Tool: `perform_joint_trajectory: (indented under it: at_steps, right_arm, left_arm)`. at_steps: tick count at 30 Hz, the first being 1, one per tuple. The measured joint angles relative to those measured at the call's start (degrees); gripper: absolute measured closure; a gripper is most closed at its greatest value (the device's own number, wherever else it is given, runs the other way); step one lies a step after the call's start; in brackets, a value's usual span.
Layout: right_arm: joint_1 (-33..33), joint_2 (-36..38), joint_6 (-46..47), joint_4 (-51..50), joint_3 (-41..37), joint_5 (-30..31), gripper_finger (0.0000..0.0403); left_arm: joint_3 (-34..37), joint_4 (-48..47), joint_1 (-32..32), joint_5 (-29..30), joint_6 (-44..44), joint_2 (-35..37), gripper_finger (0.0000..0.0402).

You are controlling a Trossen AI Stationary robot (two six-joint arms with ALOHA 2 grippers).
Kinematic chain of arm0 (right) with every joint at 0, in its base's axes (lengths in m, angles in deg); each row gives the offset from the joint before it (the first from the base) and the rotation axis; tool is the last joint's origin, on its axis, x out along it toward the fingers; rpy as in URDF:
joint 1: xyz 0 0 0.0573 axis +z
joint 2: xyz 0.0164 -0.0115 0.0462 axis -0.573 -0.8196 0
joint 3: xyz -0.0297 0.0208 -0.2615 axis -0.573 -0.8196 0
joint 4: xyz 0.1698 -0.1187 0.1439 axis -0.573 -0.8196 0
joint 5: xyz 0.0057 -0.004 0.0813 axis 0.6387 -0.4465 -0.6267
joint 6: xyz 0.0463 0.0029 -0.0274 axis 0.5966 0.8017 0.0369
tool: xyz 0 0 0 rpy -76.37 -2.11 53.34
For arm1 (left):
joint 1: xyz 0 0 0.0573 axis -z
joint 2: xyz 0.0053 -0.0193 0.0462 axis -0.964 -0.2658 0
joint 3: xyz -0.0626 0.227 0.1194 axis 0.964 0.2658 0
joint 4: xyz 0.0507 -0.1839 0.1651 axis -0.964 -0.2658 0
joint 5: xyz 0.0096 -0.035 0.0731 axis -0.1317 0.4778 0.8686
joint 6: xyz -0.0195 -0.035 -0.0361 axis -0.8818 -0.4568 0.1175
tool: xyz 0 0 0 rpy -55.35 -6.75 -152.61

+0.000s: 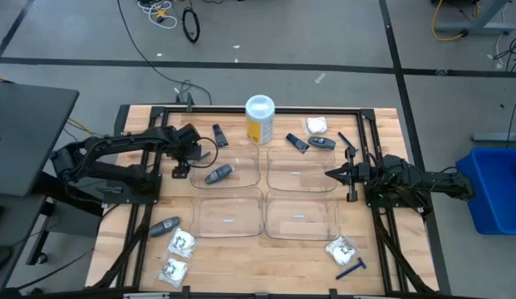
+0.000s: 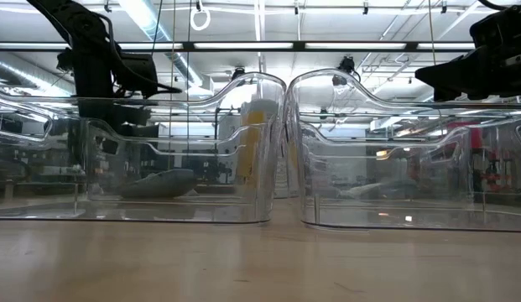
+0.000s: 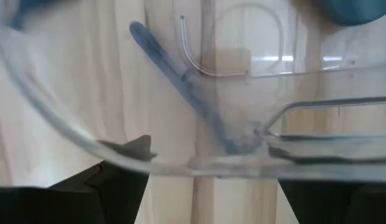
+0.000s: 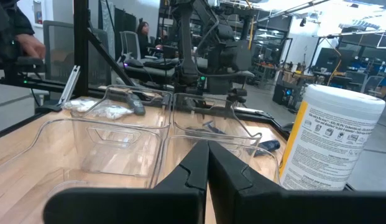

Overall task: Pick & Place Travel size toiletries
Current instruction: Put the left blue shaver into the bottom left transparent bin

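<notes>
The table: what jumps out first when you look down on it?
Four clear trays sit in a square mid-table, with a yellow canister standing just behind them. One grey stick lies in the back-left tray, right by the open left gripper.

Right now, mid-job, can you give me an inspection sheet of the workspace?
Surface: wooden table, four clear trays in the middle.
Job's things: one grey stick inside the far-left tray; grey stick and white packets at the near-left; packet and blue razor at the near-right; more items at the far-right.
Clutter: yellow canister.
Grippers: left gripper open over the far-left tray; right gripper shut, empty.
Cables: on the floor beyond the table.
Surroundings: blue bin.
</notes>
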Motion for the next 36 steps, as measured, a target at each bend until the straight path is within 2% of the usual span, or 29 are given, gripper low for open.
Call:
perform_joint_trajectory:
  at_steps: [16,23,28,32,36]
  right_arm:
    - [0.0,0.0,0.0,-0.01,0.0,-0.02,0.039]
    - [0.0,0.0,0.0,-0.02,-0.02,0.0,0.039]
    - [-0.02,0.0,0.0,-0.01,-0.02,-0.01,0.039]
    - [0.0,0.0,0.0,0.0,0.0,0.0,0.039]
    - [0.0,0.0,0.0,0.0,0.0,0.0,0.039]
  left_arm:
    - [5.25,0.68,-1.98,-1.26,3.23,6.32,0.0072]
    - [7.65,1.89,-1.97,-1.87,9.59,6.37,0.0072]
    - [7.63,3.01,-1.97,-1.71,10.59,6.37,0.0072]
    - [7.63,3.08,-1.97,-3.93,13.81,6.37,0.0073]
    - [8.01,3.7,-1.97,-4.99,16.5,6.37,0.0088]
